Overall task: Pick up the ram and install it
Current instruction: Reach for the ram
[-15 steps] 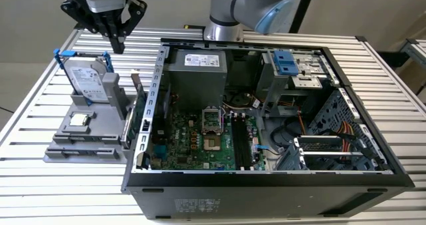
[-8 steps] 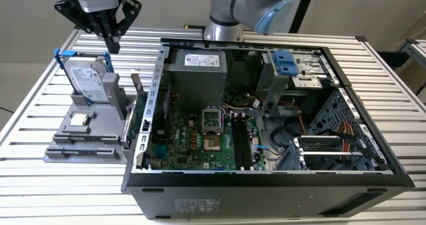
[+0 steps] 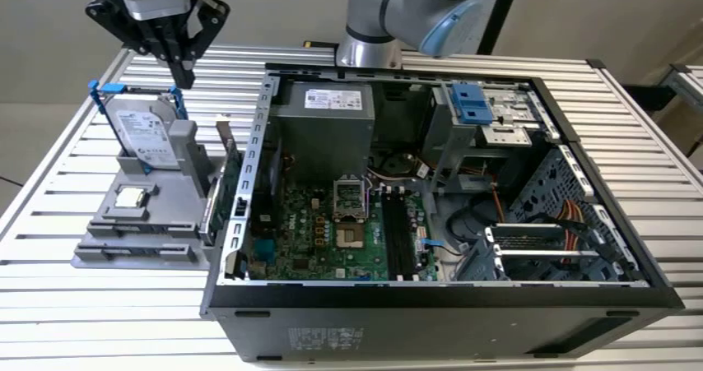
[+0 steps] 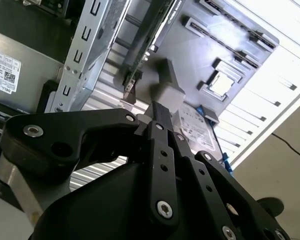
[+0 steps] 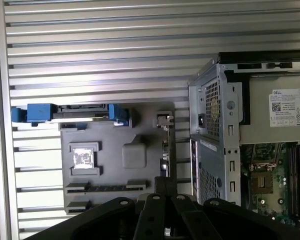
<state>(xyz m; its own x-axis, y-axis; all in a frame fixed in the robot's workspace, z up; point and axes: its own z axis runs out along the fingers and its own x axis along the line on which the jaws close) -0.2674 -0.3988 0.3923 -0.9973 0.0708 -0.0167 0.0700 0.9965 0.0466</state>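
The black gripper point(image 4: 159, 111), fingers closed together, hangs over the grey holder point(image 4: 190, 50). A silver processor chip point(image 4: 221, 83) and a blue-framed hard drive point(image 4: 192, 120) sit there, beside the computer case point(image 4: 82, 60).

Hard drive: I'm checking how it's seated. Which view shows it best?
The exterior view: the hard drive stands upright in the grey holder, label face visible. The first wrist view shows its top edge; the second wrist view, a part behind the end effector.

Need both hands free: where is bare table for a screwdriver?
Bare slats lie in front of the grey holder and along the table at the exterior view's right of the case. The gap between holder and case is crowded.
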